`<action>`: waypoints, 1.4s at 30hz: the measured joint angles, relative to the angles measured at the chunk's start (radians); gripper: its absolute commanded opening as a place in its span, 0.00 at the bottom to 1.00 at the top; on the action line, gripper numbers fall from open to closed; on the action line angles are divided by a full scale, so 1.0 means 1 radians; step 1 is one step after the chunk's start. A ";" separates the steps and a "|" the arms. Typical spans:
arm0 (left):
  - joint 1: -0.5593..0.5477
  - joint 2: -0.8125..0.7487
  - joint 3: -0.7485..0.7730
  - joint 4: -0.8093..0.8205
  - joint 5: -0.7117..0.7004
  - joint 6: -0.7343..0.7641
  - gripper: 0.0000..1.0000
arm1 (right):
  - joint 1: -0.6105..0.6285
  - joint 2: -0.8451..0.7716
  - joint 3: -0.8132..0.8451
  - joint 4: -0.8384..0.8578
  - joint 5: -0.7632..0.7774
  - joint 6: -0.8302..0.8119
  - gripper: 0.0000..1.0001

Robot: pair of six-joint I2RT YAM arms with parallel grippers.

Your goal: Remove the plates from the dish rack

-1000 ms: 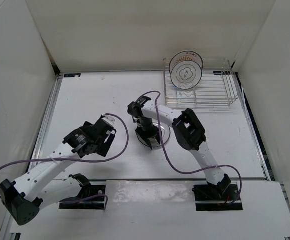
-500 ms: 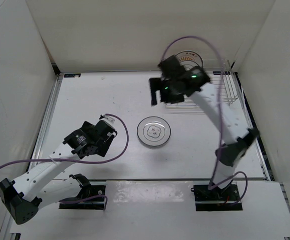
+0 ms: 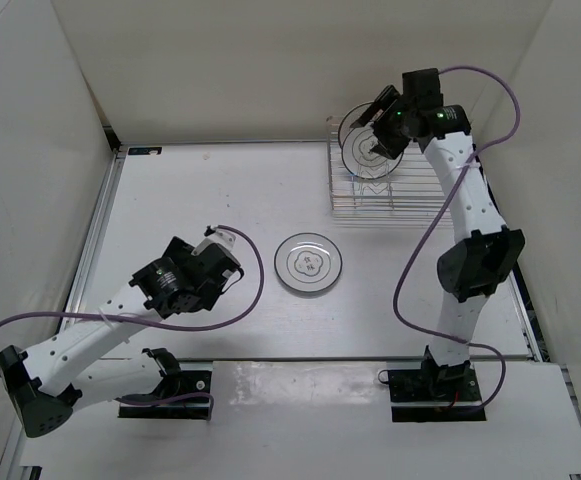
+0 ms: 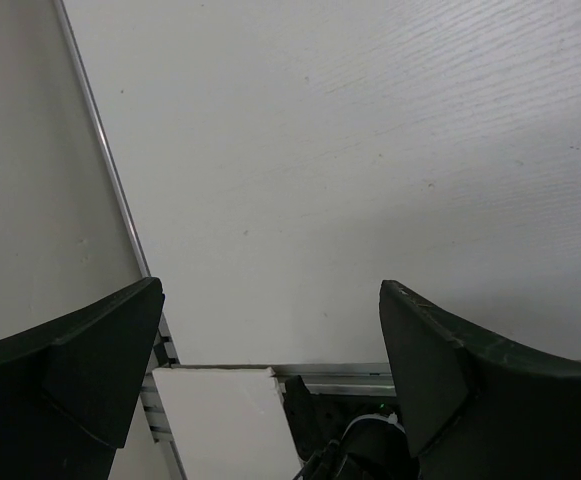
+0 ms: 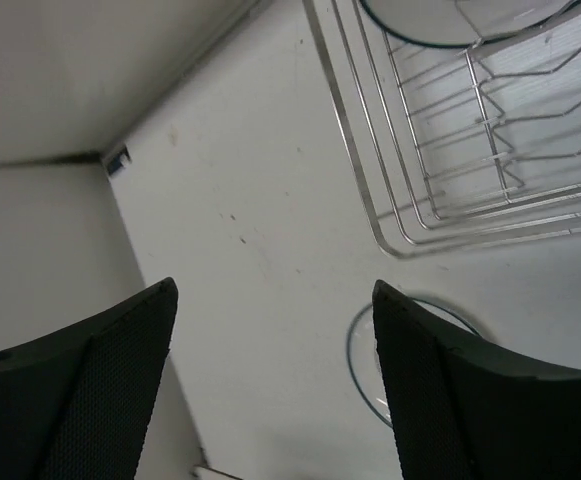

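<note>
The dish rack (image 3: 410,190) of silver wire stands at the back right of the table. A white plate (image 3: 368,152) with a thin dark ring stands upright in its left end. My right gripper (image 3: 368,115) hangs open just above that plate's top rim, holding nothing. Another white plate (image 3: 308,263) with a flower outline lies flat on the table's middle. In the right wrist view, my open right gripper (image 5: 275,290) looks down past the rack (image 5: 420,170) at the flat plate (image 5: 363,355). My left gripper (image 3: 222,252) rests open at the left, and in its own view this gripper (image 4: 270,290) is empty.
White walls close in the table on the left, back and right. A metal rail (image 3: 95,240) runs along the left edge. Both arm bases (image 3: 435,390) sit at the near edge on a white board.
My right arm has let go of the plate on the table's middle, opened, and swung up and back to above the rack. The left arm has barely shifted.
</note>
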 measured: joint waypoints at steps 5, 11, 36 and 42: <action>0.000 0.009 0.023 -0.024 -0.039 -0.031 1.00 | -0.119 0.127 0.028 0.156 -0.109 0.216 0.76; 0.000 0.056 0.048 -0.027 -0.095 -0.045 1.00 | -0.178 0.226 0.013 0.288 -0.146 0.426 0.73; 0.271 0.200 0.081 0.105 -0.038 0.043 1.00 | -0.266 0.500 0.061 0.465 -0.216 0.680 0.64; 0.325 0.257 0.116 0.129 0.003 0.066 1.00 | -0.284 0.515 0.062 0.483 -0.260 0.696 0.54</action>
